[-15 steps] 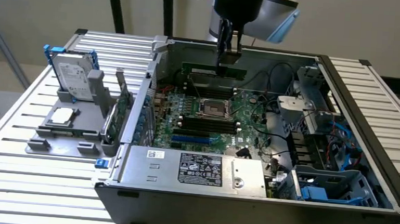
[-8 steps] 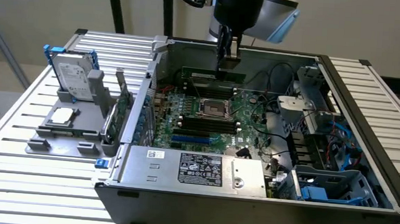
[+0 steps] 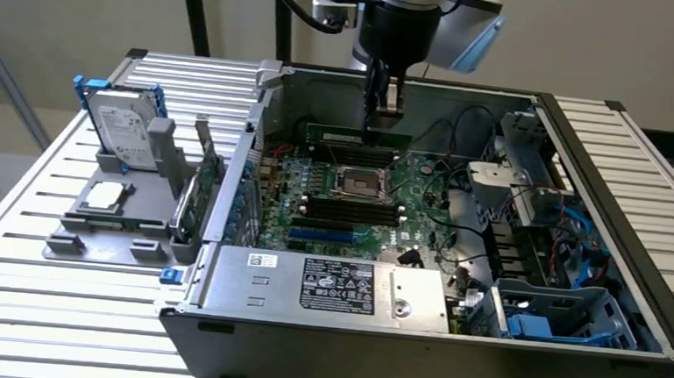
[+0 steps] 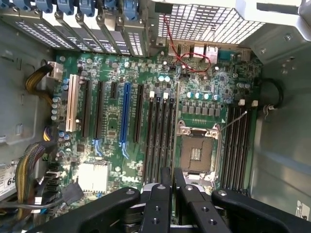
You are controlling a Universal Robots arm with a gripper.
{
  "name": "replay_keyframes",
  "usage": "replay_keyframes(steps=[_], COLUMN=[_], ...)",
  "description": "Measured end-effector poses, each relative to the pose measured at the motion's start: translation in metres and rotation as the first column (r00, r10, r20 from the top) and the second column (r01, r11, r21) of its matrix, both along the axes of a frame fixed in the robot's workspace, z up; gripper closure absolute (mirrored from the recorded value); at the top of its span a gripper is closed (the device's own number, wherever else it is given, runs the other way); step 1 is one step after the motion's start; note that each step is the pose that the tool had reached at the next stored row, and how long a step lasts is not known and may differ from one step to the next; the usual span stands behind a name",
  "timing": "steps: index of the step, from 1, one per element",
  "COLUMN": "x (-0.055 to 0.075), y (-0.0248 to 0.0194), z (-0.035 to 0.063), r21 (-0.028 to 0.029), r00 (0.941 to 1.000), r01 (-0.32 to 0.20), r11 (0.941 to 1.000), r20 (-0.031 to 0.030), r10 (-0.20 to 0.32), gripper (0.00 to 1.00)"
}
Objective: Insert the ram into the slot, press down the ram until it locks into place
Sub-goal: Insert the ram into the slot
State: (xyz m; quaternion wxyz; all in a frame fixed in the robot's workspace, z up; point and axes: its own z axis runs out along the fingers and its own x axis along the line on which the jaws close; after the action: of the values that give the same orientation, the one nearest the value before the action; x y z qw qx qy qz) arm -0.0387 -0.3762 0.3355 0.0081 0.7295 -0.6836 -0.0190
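The ram (image 3: 358, 137), a thin green stick with a pale label, stands on edge inside the open computer case, over the far side of the motherboard (image 3: 411, 229). My gripper (image 3: 382, 119) reaches straight down onto the ram's top edge and is shut on it. I cannot tell whether the ram's lower edge touches a slot. In the wrist view my gripper (image 4: 171, 173) has its fingers close together over a bank of long black slots (image 4: 162, 136). A second bank of slots (image 4: 238, 145) lies on the other side of the processor socket (image 4: 197, 150). Empty black slots (image 3: 348, 212) also lie nearer the exterior camera.
A grey fixture (image 3: 77, 239) at the exterior view's left carries a hard drive (image 3: 124, 128), a processor chip (image 3: 105, 194) and an expansion card (image 3: 203, 181). The power supply (image 3: 331, 285), a blue drive cage (image 3: 557, 321), cables (image 3: 462, 249) and the case walls (image 3: 253, 131) hem in the board.
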Motion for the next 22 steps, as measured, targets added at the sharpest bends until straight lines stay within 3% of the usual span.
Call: replay_keyframes(steps=[11,15,22], x=[0.004,0.006,0.007], y=[-0.0046,-0.0066,-0.0083], z=[-0.0179,-0.0245,-0.0372], r21=[-0.0044,-0.0082,-0.0103], r00=[1.0,1.0,1.0], r01=[0.0,0.0,0.001], r11=[1.0,1.0,0.9999], r20=[0.0078,0.0081,0.0082], r10=[0.0,0.0,-0.001], gripper=[0.87,0.87,0.87])
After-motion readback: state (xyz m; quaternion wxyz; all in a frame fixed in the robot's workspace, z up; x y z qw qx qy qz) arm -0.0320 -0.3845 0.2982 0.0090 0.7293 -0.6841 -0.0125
